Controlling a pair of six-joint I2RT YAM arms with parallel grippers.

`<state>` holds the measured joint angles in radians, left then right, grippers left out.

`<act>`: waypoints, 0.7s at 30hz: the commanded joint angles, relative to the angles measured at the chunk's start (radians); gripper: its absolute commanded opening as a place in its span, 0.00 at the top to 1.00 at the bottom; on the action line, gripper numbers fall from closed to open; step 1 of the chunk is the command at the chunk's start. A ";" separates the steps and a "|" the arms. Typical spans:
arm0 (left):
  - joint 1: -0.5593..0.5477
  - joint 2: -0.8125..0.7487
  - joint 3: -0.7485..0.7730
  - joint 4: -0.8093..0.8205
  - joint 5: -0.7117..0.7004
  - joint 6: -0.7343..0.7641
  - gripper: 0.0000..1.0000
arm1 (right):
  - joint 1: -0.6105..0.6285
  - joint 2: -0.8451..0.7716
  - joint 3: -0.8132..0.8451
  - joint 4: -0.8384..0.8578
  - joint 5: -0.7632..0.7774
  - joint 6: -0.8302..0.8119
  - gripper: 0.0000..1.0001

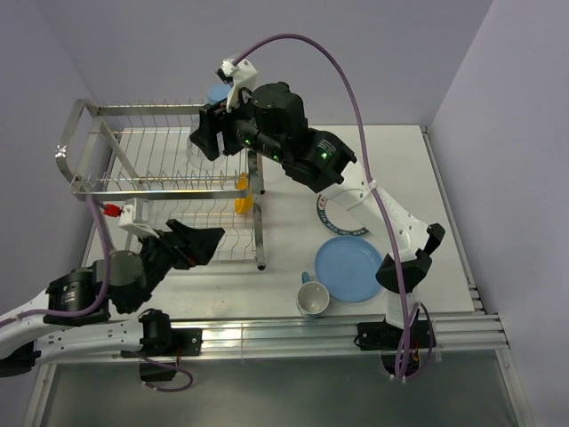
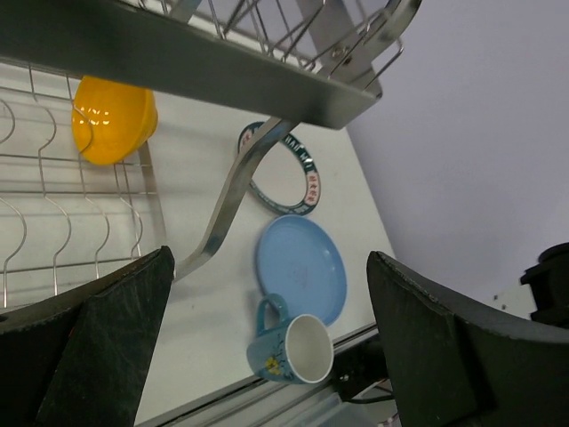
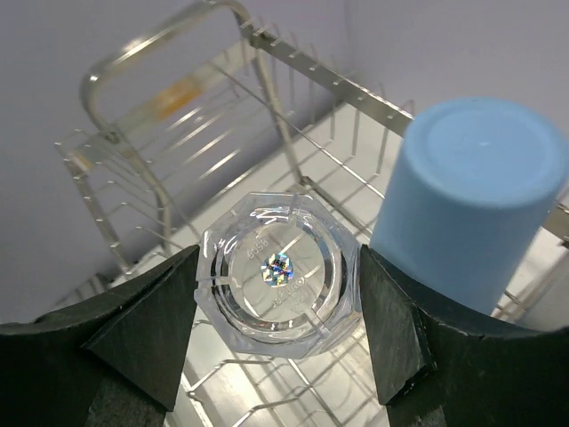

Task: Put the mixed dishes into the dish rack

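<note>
The right gripper is positioned over the far right corner of the large two-tier chrome wire dish rack. Its two black fingers are closed partway, with the pads against opposite sides of a clear faceted glass, which is held base up. It cannot be determined whether the glass rests on the rack wires. An inverted blue plastic tumbler stands in the rack just right of the glass in the wrist view. A small yellow-orange bowl stands on edge at the right end of the rack's lower tier. The left gripper hangs at the near right corner of the rack, with its fingers spread wide and nothing between them. On the white table right of the rack lies a white plate with a dark patterned rim. A large plain blue plate lies just nearer. A light blue mug sits at the near left edge of the blue plate.
</note>
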<state>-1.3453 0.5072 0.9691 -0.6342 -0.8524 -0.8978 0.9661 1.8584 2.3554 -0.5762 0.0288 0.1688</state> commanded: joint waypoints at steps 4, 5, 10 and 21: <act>-0.005 0.030 -0.064 -0.013 0.056 -0.021 0.04 | -0.004 0.013 0.031 -0.002 0.149 -0.098 1.00; -0.005 0.027 -0.081 0.001 0.070 -0.023 0.04 | -0.003 0.016 0.030 -0.007 0.155 -0.100 1.00; -0.005 0.054 -0.092 -0.004 0.087 -0.033 0.04 | 0.005 0.030 0.011 -0.024 0.165 -0.115 1.00; -0.005 0.074 -0.099 0.018 0.122 -0.035 0.04 | 0.025 0.061 0.036 -0.074 0.145 -0.127 0.80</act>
<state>-1.3453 0.5735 0.8696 -0.6498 -0.7494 -0.9298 0.9955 1.9213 2.3642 -0.6109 0.1120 0.0982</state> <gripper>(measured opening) 0.962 0.735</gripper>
